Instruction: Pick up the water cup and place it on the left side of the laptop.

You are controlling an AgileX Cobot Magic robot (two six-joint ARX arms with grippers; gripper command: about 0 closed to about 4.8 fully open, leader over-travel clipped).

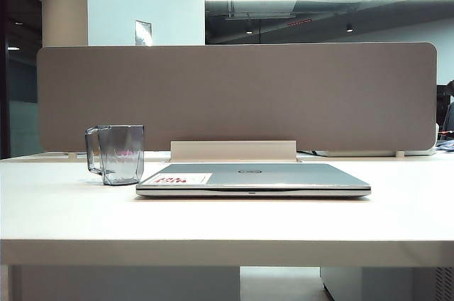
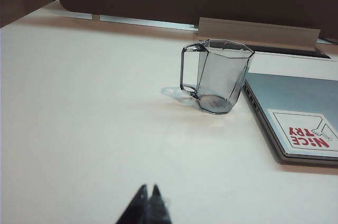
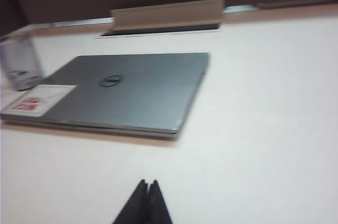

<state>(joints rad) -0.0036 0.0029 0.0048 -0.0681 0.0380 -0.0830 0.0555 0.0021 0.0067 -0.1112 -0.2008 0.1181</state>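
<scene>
Both our grippers, left [image 2: 148,191] and right [image 3: 147,186], have jaws pressed together, well short of the cup [image 2: 221,76], which stands just beside the laptop [image 2: 296,102], so we risk knocking it over if they open late

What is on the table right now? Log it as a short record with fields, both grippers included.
water cup: upright on the table, handle turned away from the laptop
laptop: lid closed, flat, sticker at the corner nearest the cup
cup versus laptop: cup on the laptop's left, close beside it
left gripper: shut, empty, low over bare table, short of the cup
right gripper: shut, empty, short of the laptop
task: cup already left of the laptop
</scene>
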